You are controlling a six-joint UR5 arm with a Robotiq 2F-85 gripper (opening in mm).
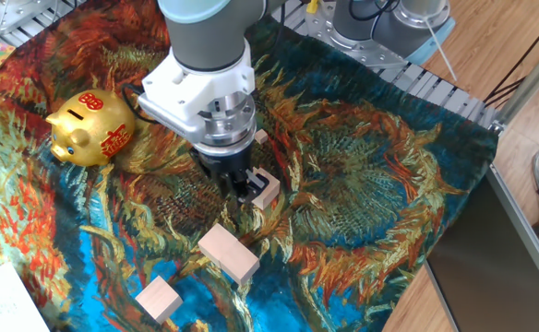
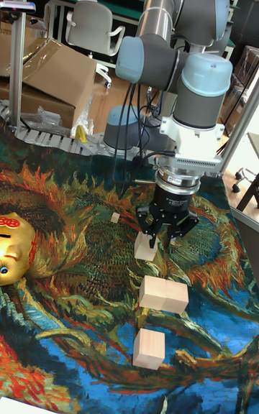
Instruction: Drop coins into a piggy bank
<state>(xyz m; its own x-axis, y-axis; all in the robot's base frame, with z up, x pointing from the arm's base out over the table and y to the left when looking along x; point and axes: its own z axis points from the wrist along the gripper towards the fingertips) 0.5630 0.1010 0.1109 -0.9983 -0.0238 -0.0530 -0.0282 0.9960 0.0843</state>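
Note:
The gold piggy bank (image 1: pixel 89 127) with red markings sits at the left of the cloth, also at the left edge of the tall fixed view (image 2: pixel 14 245). My gripper (image 1: pixel 244 184) points straight down well to the right of the piggy bank. Its tips hang over a pale wooden block (image 1: pixel 267 192), well above the block's top. In the tall fixed view the gripper (image 2: pixel 162 239) shows a narrow gap between its dark fingers, above that block (image 2: pixel 146 247). No coins can be made out in either view.
Two touching wooden blocks (image 1: pixel 230 254) and another block (image 1: pixel 159 298) lie nearer the front. A tiny wooden piece (image 1: pixel 260 136) lies behind the gripper. The painted cloth (image 1: pixel 371 184) covers the table. Metal rails and the robot base stand behind it.

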